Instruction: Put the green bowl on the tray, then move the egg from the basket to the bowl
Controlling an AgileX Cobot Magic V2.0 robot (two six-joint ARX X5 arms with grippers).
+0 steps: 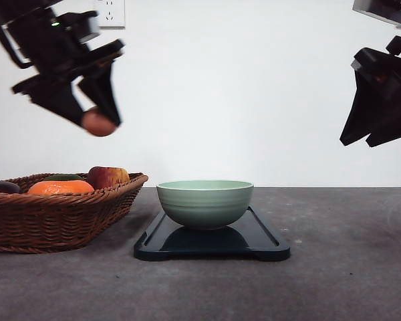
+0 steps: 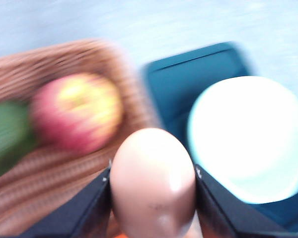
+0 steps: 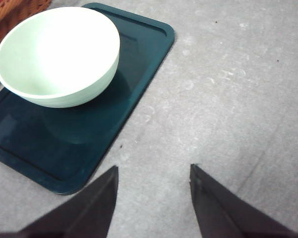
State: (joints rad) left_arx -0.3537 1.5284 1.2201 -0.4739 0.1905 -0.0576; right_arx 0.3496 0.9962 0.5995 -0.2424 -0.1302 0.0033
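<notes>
1. Dark tray [image 1: 271,248] lies nearest the camera, lower centre of front view, w/ green bowl [image 1: 204,202] standing on it.
2. Wicker basket [image 1: 47,221], lower left, just beside tray; holds an apple [image 1: 107,176] & an orange [image 1: 60,187].
3. Left gripper [image 1: 99,122], upper left, above basket, fingers clamped on egg [image 2: 153,182].
4. Right gripper [image 3: 153,198], upper right, fingers partly open, holding nothing.

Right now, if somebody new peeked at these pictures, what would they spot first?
Probably the egg pinched in the left gripper, hanging in the air above the basket of fruit on the left side of the table. Next, the green bowl sitting on the dark tray in the middle, empty. The right gripper hangs high on the right, open and holding nothing.
</notes>
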